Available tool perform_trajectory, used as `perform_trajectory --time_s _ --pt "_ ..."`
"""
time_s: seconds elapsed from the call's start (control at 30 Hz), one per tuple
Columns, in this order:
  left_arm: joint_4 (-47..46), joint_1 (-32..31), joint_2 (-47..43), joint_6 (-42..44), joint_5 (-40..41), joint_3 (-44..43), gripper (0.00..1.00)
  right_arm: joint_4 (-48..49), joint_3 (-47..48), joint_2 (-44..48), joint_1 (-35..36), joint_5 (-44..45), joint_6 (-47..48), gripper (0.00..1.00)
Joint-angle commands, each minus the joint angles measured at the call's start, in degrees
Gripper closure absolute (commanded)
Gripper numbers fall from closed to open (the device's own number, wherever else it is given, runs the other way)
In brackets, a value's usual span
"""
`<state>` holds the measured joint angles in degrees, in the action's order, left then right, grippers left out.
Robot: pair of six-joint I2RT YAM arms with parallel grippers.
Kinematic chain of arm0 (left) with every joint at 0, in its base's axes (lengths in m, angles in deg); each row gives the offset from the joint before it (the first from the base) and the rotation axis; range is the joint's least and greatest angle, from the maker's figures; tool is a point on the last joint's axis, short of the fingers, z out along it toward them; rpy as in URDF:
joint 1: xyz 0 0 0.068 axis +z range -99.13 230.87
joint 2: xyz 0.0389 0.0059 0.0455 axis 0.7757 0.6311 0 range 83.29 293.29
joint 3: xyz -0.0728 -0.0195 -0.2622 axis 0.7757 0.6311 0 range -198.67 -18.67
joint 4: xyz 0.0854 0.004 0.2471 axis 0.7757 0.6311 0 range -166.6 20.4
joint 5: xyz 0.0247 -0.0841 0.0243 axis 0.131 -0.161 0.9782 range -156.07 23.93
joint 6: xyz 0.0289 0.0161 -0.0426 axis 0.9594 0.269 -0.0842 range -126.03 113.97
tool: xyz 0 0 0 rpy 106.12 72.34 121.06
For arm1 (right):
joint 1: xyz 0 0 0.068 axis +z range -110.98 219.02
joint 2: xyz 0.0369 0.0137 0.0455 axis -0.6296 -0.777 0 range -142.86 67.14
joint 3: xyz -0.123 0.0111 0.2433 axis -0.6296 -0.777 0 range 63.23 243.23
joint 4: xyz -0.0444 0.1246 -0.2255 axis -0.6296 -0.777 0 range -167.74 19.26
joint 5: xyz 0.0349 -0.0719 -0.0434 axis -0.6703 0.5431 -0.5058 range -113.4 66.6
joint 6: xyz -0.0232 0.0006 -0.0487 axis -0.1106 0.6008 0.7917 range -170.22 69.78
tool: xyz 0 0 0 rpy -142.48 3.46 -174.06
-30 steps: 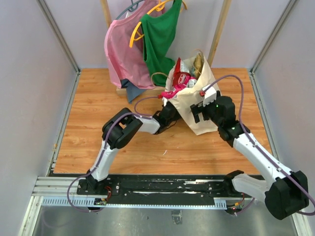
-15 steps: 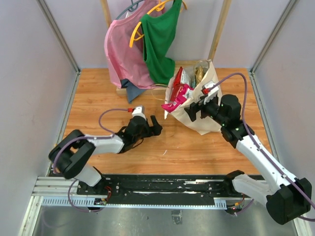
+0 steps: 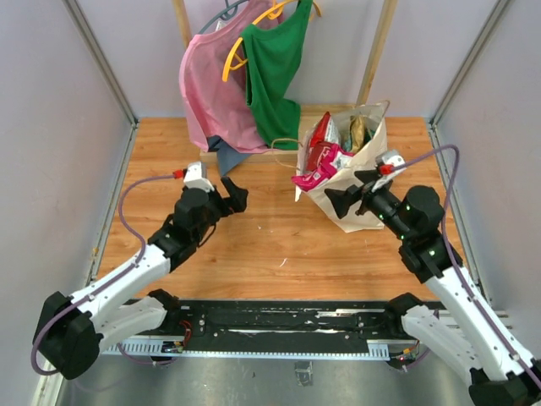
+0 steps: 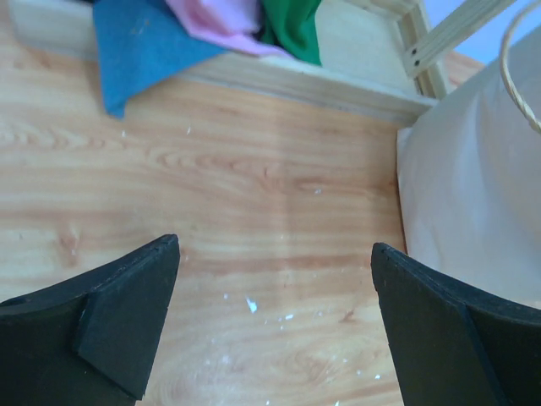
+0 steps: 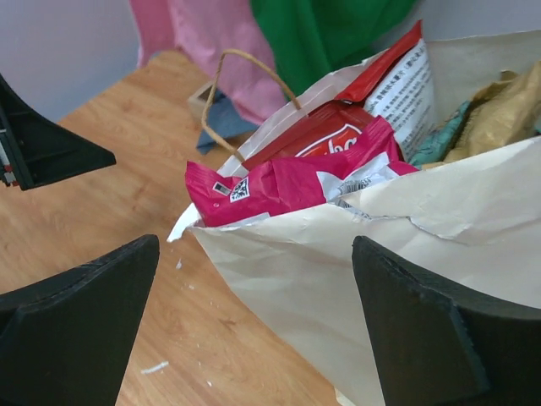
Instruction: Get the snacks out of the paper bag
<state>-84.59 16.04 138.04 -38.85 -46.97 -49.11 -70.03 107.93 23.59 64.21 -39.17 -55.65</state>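
The left gripper (image 3: 226, 201) has pulled away from the paper bag (image 3: 372, 148) to the left side of the bench (image 3: 279, 245), and the right gripper (image 3: 345, 193) has risen in front of the bag's near face, while the bag now stands more upright towards the back right. The snacks are still inside it: a pink packet (image 3: 317, 176) pokes over the left edge of the mouth, a red packet (image 3: 321, 139) stands behind it, and gold and teal packets sit deeper in. The right wrist view looks into that mouth, with the pink packet (image 5: 287, 182) lying across the creased rim, the red one (image 5: 325, 139) above it, and a twisted loop handle (image 5: 224, 93) arching to the left. The right jaws are released wide, either side of the bag's front, gripping nothing. The left jaws are also spread wide over bare wood, empty, the bag (image 4: 465, 194) just off to their right. Behind hang a pink garment (image 3: 211, 85) and a green garment (image 3: 275, 68), with a blue cloth (image 3: 226, 156) at the foot of the wooden rack.
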Motion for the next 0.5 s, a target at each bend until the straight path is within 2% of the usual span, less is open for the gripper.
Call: perform_trajectory --time_s 0.0,0.23,0.4,0.47 --pt "4.8 2.0 4.4 6.0 -7.1 -9.7 0.00 3.3 -5.5 5.2 0.6 12.6 -9.5 0.02" --pt "5.3 1.9 10.8 11.2 -14.6 -26.2 0.00 2.0 -8.3 1.8 0.6 10.0 -13.0 0.02" --pt "7.4 -2.7 21.2 17.3 -13.7 -39.6 0.00 4.0 -13.3 8.7 0.6 9.1 -15.1 0.02" --pt "6.4 -3.9 25.8 18.0 -15.7 -43.8 0.00 3.8 -15.5 13.2 0.6 10.5 -15.7 0.02"
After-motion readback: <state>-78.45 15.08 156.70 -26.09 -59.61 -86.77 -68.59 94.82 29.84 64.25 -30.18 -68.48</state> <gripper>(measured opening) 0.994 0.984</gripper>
